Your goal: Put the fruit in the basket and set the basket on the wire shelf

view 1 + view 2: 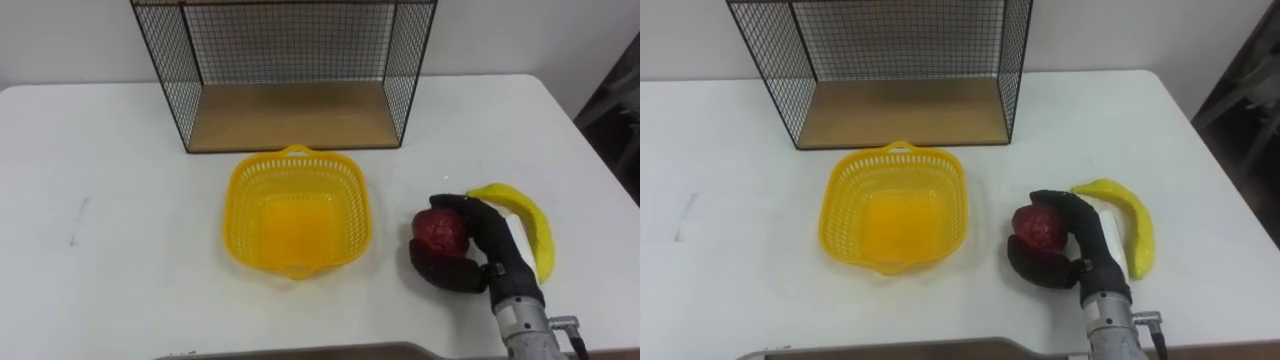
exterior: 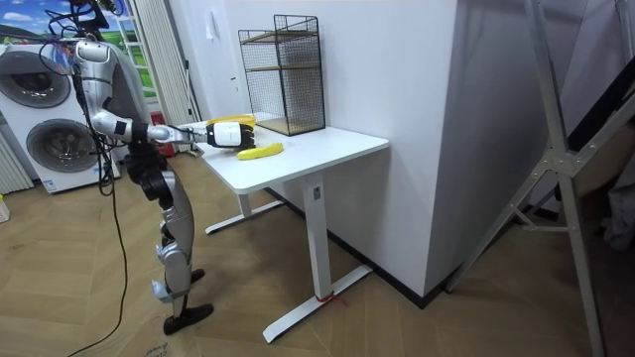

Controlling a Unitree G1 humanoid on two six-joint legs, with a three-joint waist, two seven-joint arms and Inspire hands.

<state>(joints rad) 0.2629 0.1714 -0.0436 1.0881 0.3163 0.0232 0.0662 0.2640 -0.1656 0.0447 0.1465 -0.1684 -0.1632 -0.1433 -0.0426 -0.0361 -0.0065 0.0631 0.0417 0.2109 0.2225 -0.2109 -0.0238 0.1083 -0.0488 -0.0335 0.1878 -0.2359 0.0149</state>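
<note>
A yellow plastic basket [image 1: 298, 211] [image 1: 895, 209] stands empty in the middle of the white table, in front of the black wire shelf [image 1: 290, 70] [image 1: 895, 65] with a wooden floor. To the basket's right lies a red apple [image 1: 438, 231] [image 1: 1037, 228], and my right hand [image 1: 478, 252] [image 1: 1072, 250] has its dark fingers and thumb curled round it on the table. A yellow banana [image 1: 528, 224] [image 1: 1130, 223] lies just right of that hand. In the room view the robot stands at the table's edge with its right arm stretched over the table [image 2: 298, 149].
The white table [image 1: 110, 190] runs wide to the left of the basket and ends close on the right, just past the banana. The wire shelf is open toward me and backs onto the wall. Washing machines [image 2: 40, 129] stand behind the robot.
</note>
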